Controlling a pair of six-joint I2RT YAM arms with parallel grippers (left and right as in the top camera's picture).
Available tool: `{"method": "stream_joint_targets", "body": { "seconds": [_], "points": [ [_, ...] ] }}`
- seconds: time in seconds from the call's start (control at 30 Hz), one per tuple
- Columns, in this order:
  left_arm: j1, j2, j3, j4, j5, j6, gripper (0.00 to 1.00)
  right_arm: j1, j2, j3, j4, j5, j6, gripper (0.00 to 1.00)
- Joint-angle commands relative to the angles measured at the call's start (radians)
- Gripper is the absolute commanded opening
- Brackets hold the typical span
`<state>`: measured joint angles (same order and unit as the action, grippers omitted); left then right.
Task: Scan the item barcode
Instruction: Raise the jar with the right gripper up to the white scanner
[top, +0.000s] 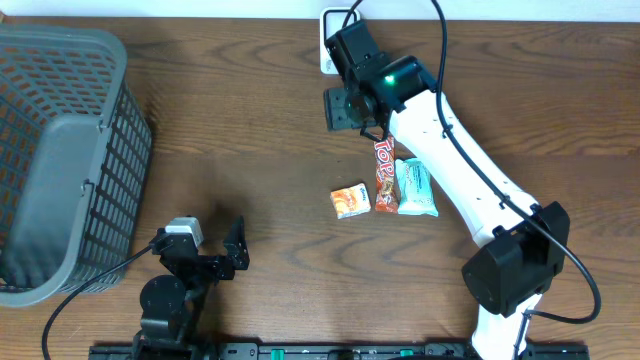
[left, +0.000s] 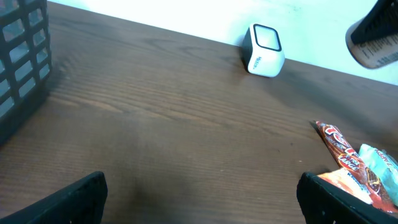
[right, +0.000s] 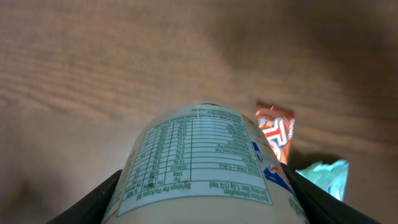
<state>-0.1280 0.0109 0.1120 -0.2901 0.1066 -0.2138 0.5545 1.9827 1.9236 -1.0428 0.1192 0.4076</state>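
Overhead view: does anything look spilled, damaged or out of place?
Nothing stands out. The red bar, teal packet and orange packet lie flat mid-table. The basket stands upright at the left. The right gripper holds a labelled container near the scanner.

Dark brown counter (top: 250, 120), streaked wood grain. Grey basket (top: 60, 150) at 9 o'clock, open grid pattern. White scanner (left: 264, 50) at 12 o'clock, dark-framed pale window. Cream container (right: 205, 168), fine dark table print, blue and red patches at label edge. Red-orange snack bar (top: 384, 177), white letters. Mint-green packet (top: 416, 187). Orange-and-white small pack (top: 350, 200). White right arm (top: 460, 170), black joints, green light.
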Motion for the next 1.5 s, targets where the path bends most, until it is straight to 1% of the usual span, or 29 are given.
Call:
{"method": "stream_joint_targets", "body": {
  "seconds": [0.0, 0.37, 0.5, 0.7, 0.83, 0.93, 1.0, 1.2, 1.3, 1.33, 1.4, 1.47],
  "points": [
    [0.003, -0.007, -0.013, -0.032, 0.013, -0.009, 0.98, -0.005, -0.029, 0.015, 0.027, 0.071, -0.038, 0.34],
    [0.002, -0.007, -0.013, -0.032, 0.013, -0.009, 0.98, -0.017, -0.028, 0.014, 0.167, 0.095, -0.159, 0.34],
    [0.003, -0.007, -0.013, -0.032, 0.013, -0.009, 0.98, -0.037, -0.028, 0.013, 0.212, 0.162, -0.163, 0.34],
    [0.003, -0.007, -0.013, -0.032, 0.013, -0.009, 0.98, -0.072, -0.009, 0.011, 0.285, 0.164, -0.185, 0.34],
    [0.003, -0.007, -0.013, -0.032, 0.013, -0.009, 0.98, -0.104, 0.021, 0.011, 0.372, 0.164, -0.186, 0.36],
    [0.003, -0.007, -0.013, -0.032, 0.013, -0.009, 0.98, -0.115, 0.063, 0.011, 0.483, 0.164, -0.216, 0.40],
    [0.003, -0.007, -0.013, -0.032, 0.013, -0.009, 0.98, -0.115, 0.085, 0.011, 0.535, 0.164, -0.233, 0.40],
    [0.003, -0.007, -0.013, -0.032, 0.013, -0.009, 0.98, -0.115, 0.178, 0.011, 0.763, 0.164, -0.291, 0.40],
    [0.002, -0.007, -0.013, -0.032, 0.013, -0.009, 0.98, -0.115, 0.233, 0.011, 0.904, 0.165, -0.332, 0.40],
    [0.002, -0.007, -0.013, -0.032, 0.013, -0.009, 0.98, -0.116, 0.265, 0.011, 0.991, 0.165, -0.352, 0.40],
    [0.003, -0.007, -0.013, -0.032, 0.013, -0.009, 0.98, -0.116, 0.312, 0.011, 1.113, 0.165, -0.375, 0.40],
    [0.003, -0.007, -0.013, -0.032, 0.013, -0.009, 0.98, -0.115, 0.352, 0.011, 1.195, 0.165, -0.394, 0.41]
  ]
}}
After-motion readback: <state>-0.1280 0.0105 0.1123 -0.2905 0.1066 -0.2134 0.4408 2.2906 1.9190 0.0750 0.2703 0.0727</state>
